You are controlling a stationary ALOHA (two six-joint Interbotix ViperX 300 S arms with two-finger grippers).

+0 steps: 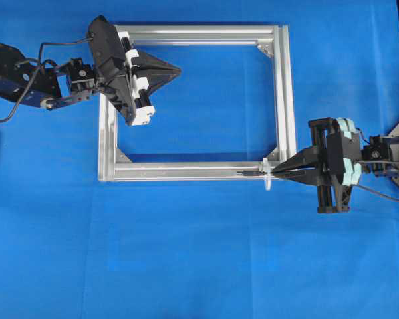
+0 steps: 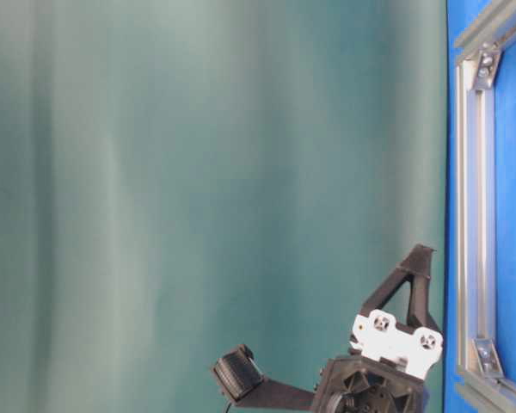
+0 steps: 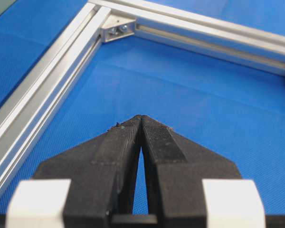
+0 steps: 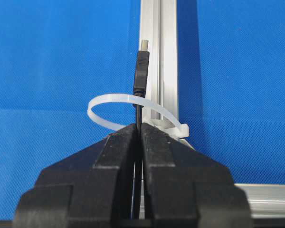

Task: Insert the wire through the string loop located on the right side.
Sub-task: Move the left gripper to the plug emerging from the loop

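The right gripper (image 4: 138,127), clamped on the wire (image 4: 141,71), points its plug straight ahead through the string loop (image 4: 115,102) (left gripper (image 3: 140,118) closed, empty, well away).

Hidden and cut-off parts
Behind clamped right gripper (image 4: 138,127), wire (image 4: 141,71) concealed; frame (image 2: 479,215) cropped at table level.

Two hands (image 1: 176,69) (image 1: 279,174), one frame (image 1: 287,93), one wire (image 4: 141,71), seemingly one string loop (image 4: 104,102).
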